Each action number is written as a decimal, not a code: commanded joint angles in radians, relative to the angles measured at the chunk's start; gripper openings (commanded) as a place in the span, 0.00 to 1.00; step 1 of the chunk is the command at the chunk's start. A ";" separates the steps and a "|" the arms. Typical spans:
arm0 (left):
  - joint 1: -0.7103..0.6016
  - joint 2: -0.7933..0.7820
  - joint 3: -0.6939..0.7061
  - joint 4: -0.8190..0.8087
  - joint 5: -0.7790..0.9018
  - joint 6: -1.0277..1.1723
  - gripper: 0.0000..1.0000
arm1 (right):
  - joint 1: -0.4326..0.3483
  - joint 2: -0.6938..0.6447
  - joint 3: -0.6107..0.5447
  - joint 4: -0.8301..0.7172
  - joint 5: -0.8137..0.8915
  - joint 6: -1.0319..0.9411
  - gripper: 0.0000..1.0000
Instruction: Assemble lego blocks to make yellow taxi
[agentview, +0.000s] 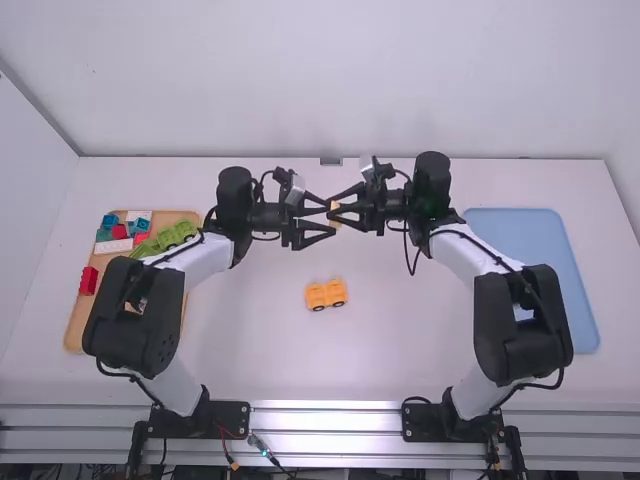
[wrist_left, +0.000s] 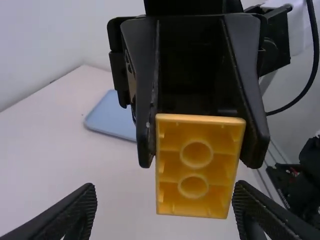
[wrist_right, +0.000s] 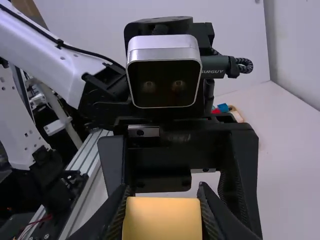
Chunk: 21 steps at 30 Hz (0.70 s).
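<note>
- White tabletop meets a pale wall at its far edge.
- Right end effector is closed on a yellow-orange Lego block, one finger on each side of it, above the tabletop.
- Left end effector faces it with fingers spread wide; in its wrist view the block's hollow underside, two round sockets inside, faces the camera, with a gap to either finger.
- Yellow-orange wheeled Lego piece sits on the tabletop, nearer the arm bases than both end effectors.
- Tan tray on the left carries red, blue, white and green blocks; a blue tray lies on the right.
</note>
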 joint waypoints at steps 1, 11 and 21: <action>-0.002 0.002 0.007 0.007 0.004 -0.003 0.72 | 0.004 0.008 0.032 0.002 0.007 -0.001 0.09; 0.039 0.002 0.006 -0.072 -0.037 0.056 0.98 | -0.011 0.008 0.024 -0.042 0.052 -0.022 0.06; 0.163 0.002 0.006 -0.357 -0.235 0.159 0.99 | 0.007 0.004 0.106 -0.579 0.623 -0.229 0.04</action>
